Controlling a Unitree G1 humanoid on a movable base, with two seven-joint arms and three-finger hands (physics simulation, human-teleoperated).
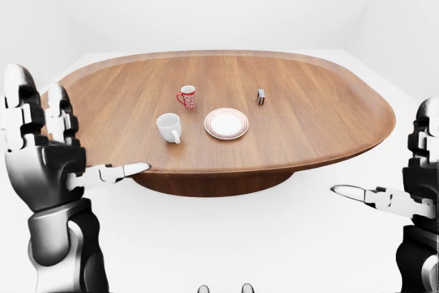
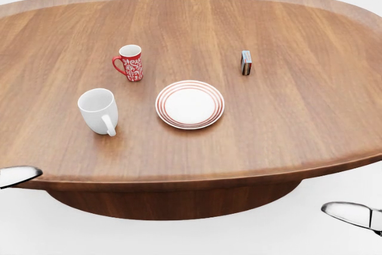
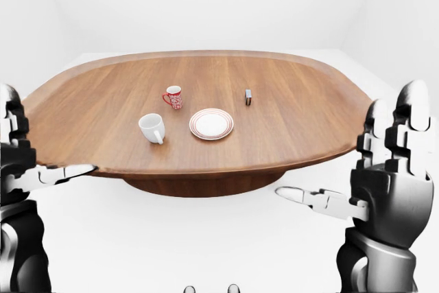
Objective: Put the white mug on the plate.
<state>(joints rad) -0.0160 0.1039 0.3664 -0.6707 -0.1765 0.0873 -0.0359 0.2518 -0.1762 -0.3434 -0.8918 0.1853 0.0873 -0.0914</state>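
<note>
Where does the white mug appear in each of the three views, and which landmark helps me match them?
Left-eye view: white mug, left of centre, upright on the table.
Head view: lower left, larger, handle toward the picture's bottom.
Right-eye view: left of centre, slightly further left than in the left-eye view.
Shared landmark: the plate with red rings lies just right of the mug, apart from it, in all three.

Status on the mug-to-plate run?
Left hand and right hand open, short of the table. White mug upright, left of empty plate. Red mug off the path.
</note>
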